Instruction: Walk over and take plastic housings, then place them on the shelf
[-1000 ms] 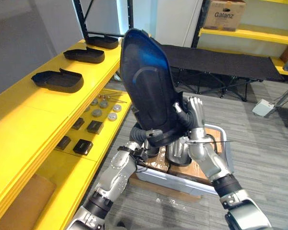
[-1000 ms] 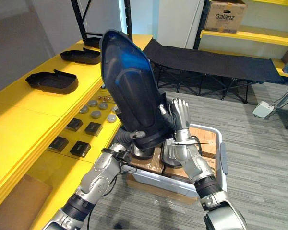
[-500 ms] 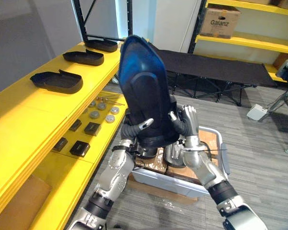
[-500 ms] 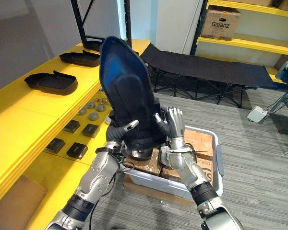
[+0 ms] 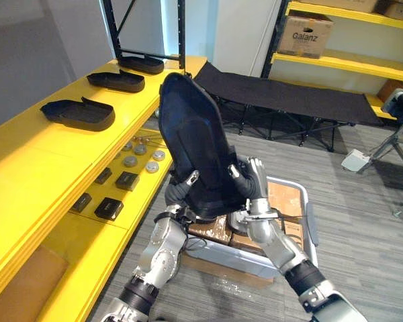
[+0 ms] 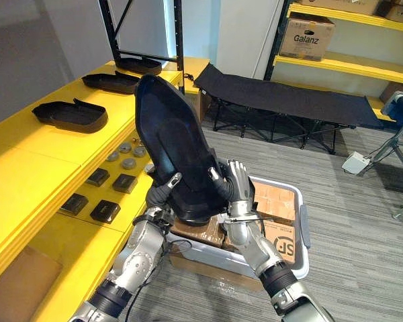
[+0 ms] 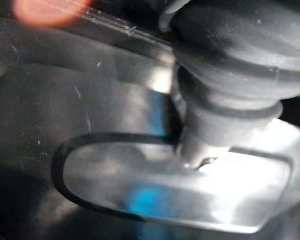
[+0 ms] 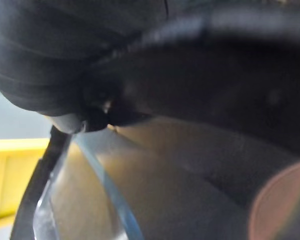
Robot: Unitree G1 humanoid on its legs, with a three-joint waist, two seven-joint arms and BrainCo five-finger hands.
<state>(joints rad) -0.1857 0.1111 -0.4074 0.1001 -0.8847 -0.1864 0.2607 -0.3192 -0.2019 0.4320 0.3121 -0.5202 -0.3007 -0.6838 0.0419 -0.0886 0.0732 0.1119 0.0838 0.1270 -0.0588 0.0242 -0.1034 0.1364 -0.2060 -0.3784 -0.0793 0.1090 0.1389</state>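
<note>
A large glossy black plastic housing (image 5: 196, 149) stands nearly upright between my two hands, its pointed end up and leaning toward the yellow shelf (image 5: 27, 157). My left hand (image 5: 180, 190) grips its lower left edge, thumb curled over the front. My right hand (image 5: 253, 186) holds the lower right edge, thumb hooked on the front and fingers behind. The left wrist view looks along the housing's shiny surface (image 7: 90, 125) from very close. Three more black housings (image 5: 80, 113), (image 5: 116, 79), (image 5: 142, 64) lie in a row on the shelf top.
The lower shelf level (image 5: 114, 221) carries small black boxes (image 5: 108, 208) and round metal parts (image 5: 131, 161). A grey bin (image 5: 307, 225) of cardboard boxes sits on the floor under my hands. A black folding cot (image 5: 289, 100) stands behind, with yellow racking (image 5: 336, 64) beyond.
My left hand has closed on the housing, its thumb now over the front. The housing has come down a little and sits lower in view; the camera has shifted too.
</note>
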